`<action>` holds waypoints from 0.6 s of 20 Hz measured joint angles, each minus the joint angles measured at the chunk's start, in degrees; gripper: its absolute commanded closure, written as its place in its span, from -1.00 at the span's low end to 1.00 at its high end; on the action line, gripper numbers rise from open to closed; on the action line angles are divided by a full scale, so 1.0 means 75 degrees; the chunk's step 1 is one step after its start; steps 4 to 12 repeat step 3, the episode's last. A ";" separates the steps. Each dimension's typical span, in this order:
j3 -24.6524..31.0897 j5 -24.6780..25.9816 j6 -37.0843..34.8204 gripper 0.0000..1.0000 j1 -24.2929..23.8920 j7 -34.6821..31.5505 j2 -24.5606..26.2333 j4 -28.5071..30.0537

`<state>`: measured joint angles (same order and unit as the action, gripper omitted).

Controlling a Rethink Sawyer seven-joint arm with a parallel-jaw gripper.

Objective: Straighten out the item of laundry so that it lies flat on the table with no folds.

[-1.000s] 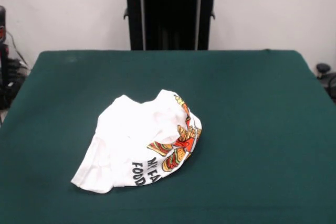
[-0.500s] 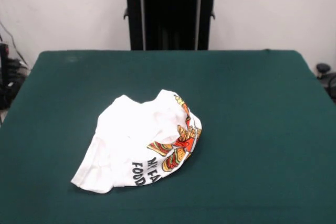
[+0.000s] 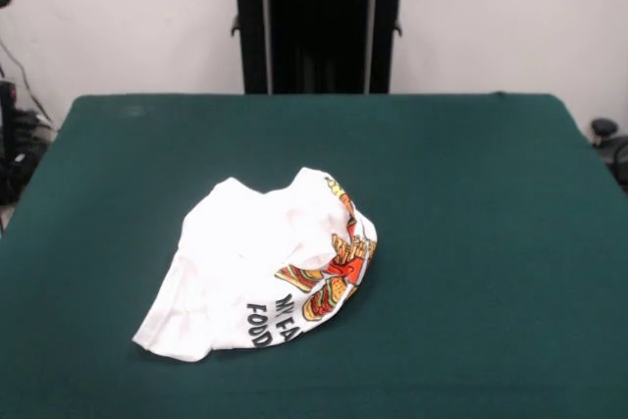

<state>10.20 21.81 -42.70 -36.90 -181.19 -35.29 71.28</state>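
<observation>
Behind the desk (image 3: 471,174) stood a plain pale wall (image 3: 510,17), with my black pedestal (image 3: 319,26) upright against it at the middle of the far edge. A few dark cables and bits of equipment (image 3: 12,144) showed off the desk's left side, and a small black object (image 3: 603,130) sat past its right corner.

From the front view, the dark green felt top filled most of what I could see. On it lay the item of laundry (image 3: 257,267), a small white garment bunched into a rounded heap. It sat a little left of the desk's middle and toward the near edge, well apart from every border. Its cloth was folded over on itself, with soft creases running across the white upper side. Along its right and lower rim a red, orange and yellow cartoon print (image 3: 334,277) curled round the fold, and black block letters (image 3: 273,323) showed partly beneath it, cut off by the tuck. The lower left corner tapered to a flat point resting on the felt.

My gripper did not appear in this view at all, so I could not place the garment relative to it, nor say whether it was apart or together. No overhead picture was given for this moment.
</observation>
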 measured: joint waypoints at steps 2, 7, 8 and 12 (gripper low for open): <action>-0.0002 0.0170 0.0000 -1.00 0.0279 0.0000 0.0002 -0.0079; 0.0001 0.0209 0.0000 -1.00 0.0338 0.0000 0.0002 -0.0094; 0.0001 0.0209 0.0000 -1.00 0.0338 0.0000 0.0002 -0.0094; 0.0001 0.0209 0.0000 -1.00 0.0338 0.0000 0.0002 -0.0094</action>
